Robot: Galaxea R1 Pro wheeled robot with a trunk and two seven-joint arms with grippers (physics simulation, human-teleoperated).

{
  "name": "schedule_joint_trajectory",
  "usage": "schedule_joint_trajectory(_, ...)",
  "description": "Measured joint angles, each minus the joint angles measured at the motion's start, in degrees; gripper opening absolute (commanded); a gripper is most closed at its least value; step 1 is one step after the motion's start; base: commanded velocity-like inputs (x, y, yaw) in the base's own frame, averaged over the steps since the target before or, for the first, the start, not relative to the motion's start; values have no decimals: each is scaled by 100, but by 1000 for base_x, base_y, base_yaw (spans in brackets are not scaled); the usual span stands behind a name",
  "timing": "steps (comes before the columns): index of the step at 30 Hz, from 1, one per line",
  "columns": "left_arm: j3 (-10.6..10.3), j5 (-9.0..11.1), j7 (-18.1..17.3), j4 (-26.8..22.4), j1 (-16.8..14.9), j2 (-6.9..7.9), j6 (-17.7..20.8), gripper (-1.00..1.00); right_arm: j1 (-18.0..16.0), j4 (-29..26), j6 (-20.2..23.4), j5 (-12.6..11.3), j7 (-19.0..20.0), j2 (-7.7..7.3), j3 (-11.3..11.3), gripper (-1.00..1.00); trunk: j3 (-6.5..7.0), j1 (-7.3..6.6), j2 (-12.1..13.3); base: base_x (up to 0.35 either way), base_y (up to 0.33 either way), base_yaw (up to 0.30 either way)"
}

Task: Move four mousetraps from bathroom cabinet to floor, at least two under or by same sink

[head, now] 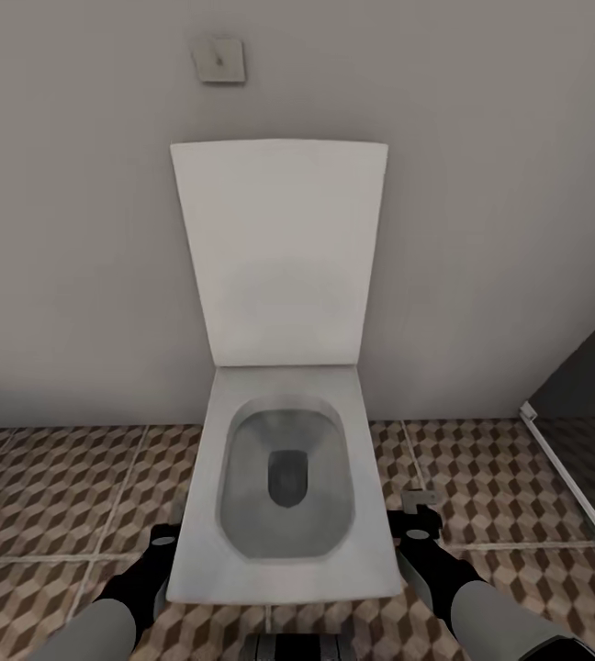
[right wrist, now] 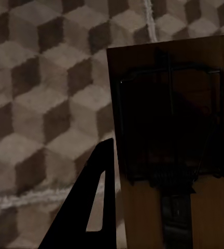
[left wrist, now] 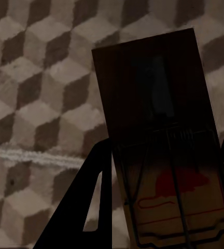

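Observation:
Each of my grippers is shut on a mousetrap. In the left wrist view, the left gripper [left wrist: 164,176] clamps a brown wooden mousetrap [left wrist: 158,119] with a red mark and wire bar, hanging above the bathroom floor [left wrist: 34,78]. The right gripper [right wrist: 166,171] grips another mousetrap [right wrist: 169,93] over the cube-patterned tiles [right wrist: 44,88]. In the head view, the left gripper [head: 162,537] hangs low at the toilet's left side. The right gripper [head: 417,531] is at the toilet's right side, its mousetrap [head: 419,501] poking up. The cabinet and the sink are out of view.
A white toilet [head: 196,514] with its lid [head: 279,248] raised stands directly ahead against the grey wall, between my arms. A square flush plate [head: 218,60] is on the wall above. The shower's glass edge and dark floor [head: 582,441] lie at the right.

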Motion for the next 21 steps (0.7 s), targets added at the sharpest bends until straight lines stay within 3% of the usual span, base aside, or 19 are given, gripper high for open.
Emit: schedule_joint_trajectory(21,-1,20,12,-96,4,65,-6,-100,0,12,20,-27,-7,-41,-10,-100,-466,55,-28,0,0,0)
